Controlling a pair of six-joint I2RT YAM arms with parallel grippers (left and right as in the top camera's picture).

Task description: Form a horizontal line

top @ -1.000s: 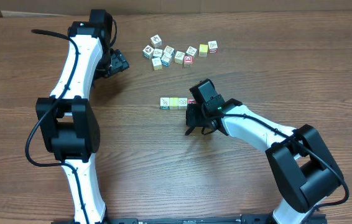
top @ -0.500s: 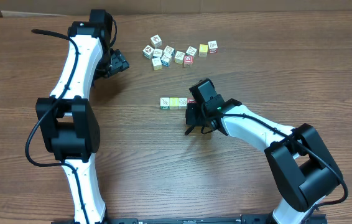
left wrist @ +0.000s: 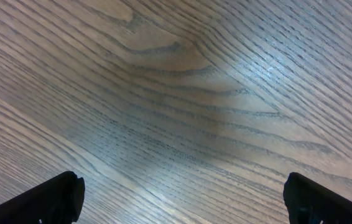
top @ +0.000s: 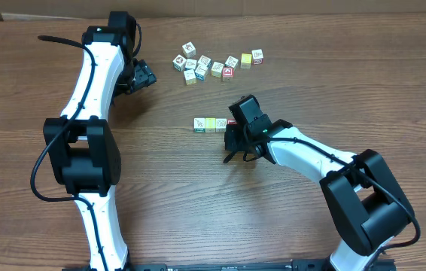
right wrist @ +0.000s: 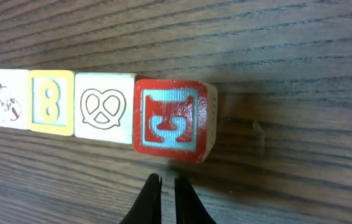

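My right gripper [right wrist: 163, 183] pinched shut on nothing, just at six o'clock of the red-framed cube [right wrist: 171, 118], one horizontal line [top: 211, 124] of four touching cubes mid-table, some eleven loose cubes [top: 217, 69] beyond at twelve o'clock, left gripper [left wrist: 182, 199] splayed wide, empty, over bare wooden table [left wrist: 176, 93] at ten o'clock

Sketch cube [right wrist: 7, 98] white w/ dark lines; 8 cube [right wrist: 51, 102] yellow; pretzel cube [right wrist: 104, 107] white; letter cube [right wrist: 170, 120] red/blue; desk [right wrist: 288, 62] brown woodgrain.
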